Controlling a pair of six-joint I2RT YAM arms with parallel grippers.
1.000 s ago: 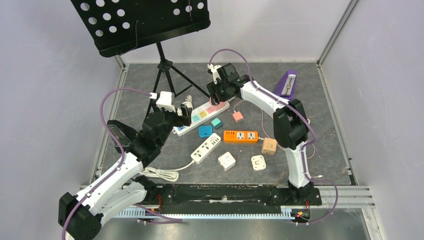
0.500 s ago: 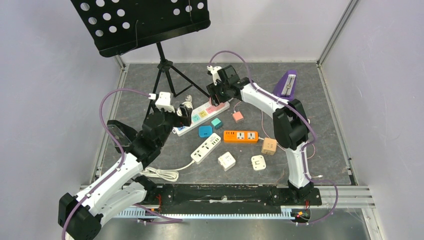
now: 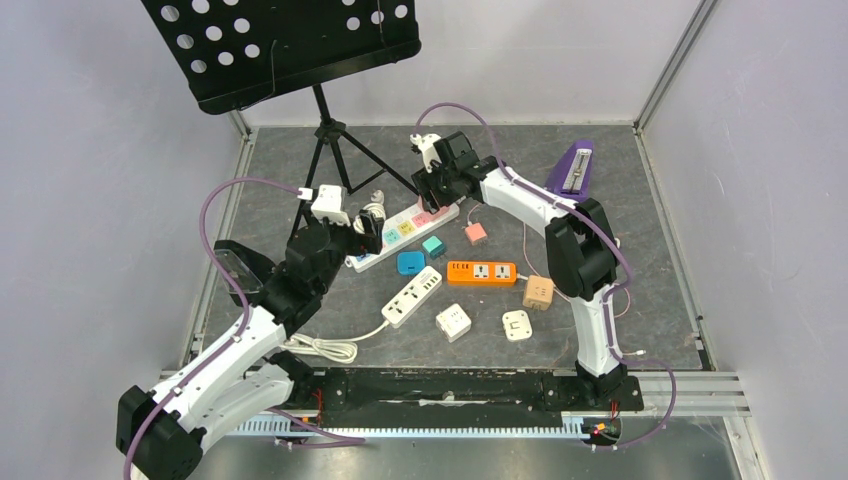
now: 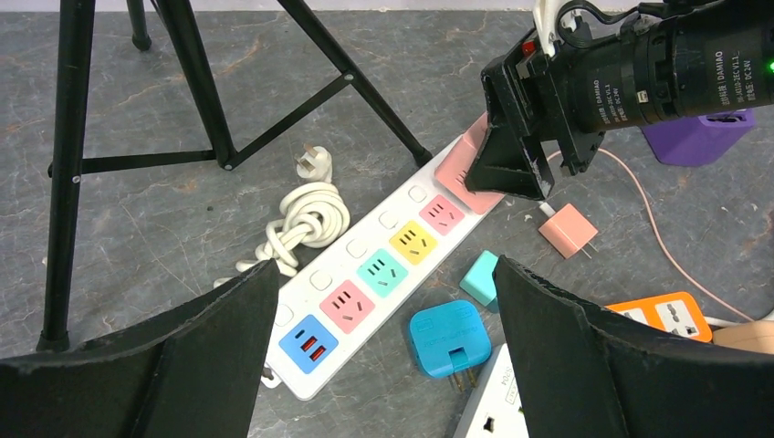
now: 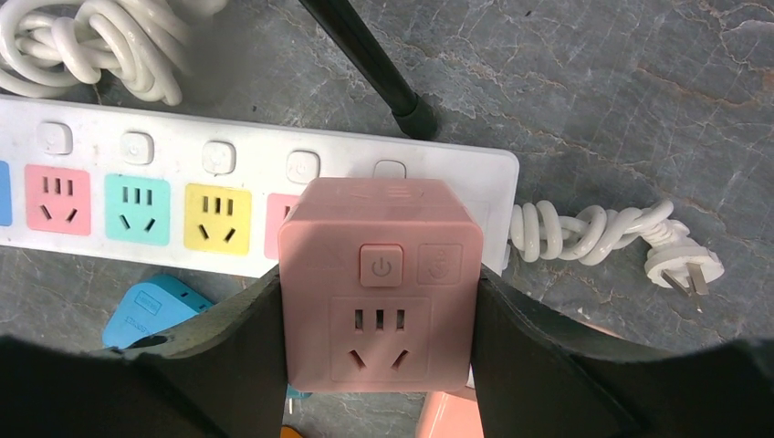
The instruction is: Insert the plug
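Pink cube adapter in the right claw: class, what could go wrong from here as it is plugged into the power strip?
1. The pink cube adapter covers the end of the power strip beneath it, and its pins do not show. It may come down misaligned.
2. The left claw is open and grips nothing, so the strip looks unheld and may slide when pushed.
3. The tripod leg stands close behind the strip, so the right claw might knock it.

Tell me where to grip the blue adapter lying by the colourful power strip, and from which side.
Grip the blue adapter by its body, across the two edges that run along its prongs, coming straight down from above. It lies flat with the prongs sticking out sideways, so that hold should leave them free; the teal cube crowds one corner.
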